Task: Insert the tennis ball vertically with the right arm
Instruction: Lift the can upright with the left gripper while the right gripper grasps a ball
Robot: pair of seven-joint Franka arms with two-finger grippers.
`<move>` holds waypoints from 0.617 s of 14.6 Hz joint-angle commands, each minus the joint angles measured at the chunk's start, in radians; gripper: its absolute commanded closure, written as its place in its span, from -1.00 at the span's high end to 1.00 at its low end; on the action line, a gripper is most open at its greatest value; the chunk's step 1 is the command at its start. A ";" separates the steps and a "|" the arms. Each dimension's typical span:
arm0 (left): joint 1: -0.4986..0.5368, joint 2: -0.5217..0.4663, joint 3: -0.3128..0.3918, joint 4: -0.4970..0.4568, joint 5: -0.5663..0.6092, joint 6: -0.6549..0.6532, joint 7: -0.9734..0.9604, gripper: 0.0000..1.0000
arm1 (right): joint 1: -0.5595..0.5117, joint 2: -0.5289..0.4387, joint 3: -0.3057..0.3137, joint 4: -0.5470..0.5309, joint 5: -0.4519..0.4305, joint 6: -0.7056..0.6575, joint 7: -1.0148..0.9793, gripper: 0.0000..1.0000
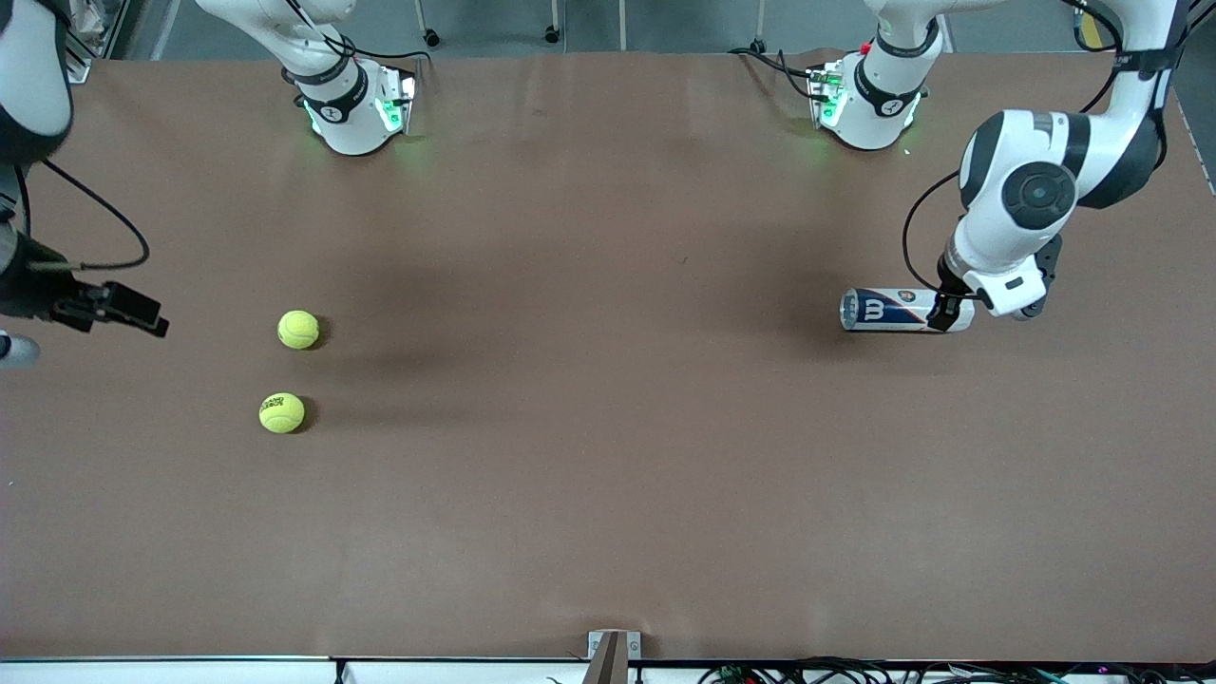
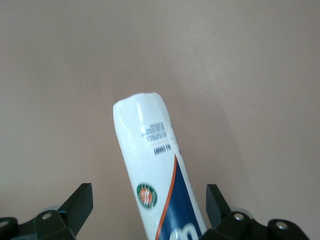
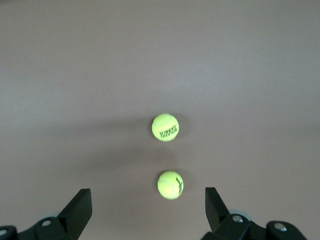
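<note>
so far this looks like the opening step: the right hand (image 3: 148, 212), fingers apart and empty, hovers over the desk (image 1: 608, 494) by two tennis balls (image 1: 298, 330) (image 1: 282, 413) near the right arm's end. the can (image 1: 902, 310) lies flat, long axis along the desk, below the left hand's (image 1: 942, 313) spread fingers; standing it upright likely comes next.
</note>
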 commanded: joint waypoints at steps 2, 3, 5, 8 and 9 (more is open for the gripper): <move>-0.011 0.110 -0.024 0.005 0.191 0.031 -0.312 1.00 | -0.001 0.114 0.006 0.012 0.016 0.103 -0.009 1.00; -0.013 0.136 -0.026 0.006 0.240 0.031 -0.377 1.00 | 0.005 0.137 0.006 0.012 0.008 0.132 -0.009 1.00; -0.014 0.175 -0.047 0.012 0.285 0.040 -0.475 1.00 | -0.004 0.176 0.006 0.012 0.017 0.157 -0.007 1.00; -0.014 0.203 -0.061 0.011 0.316 0.042 -0.535 1.00 | -0.014 0.202 0.006 0.011 0.005 0.164 -0.012 1.00; -0.017 0.213 -0.061 0.011 0.328 0.042 -0.557 1.00 | -0.009 0.218 0.006 0.009 0.002 0.164 -0.014 1.00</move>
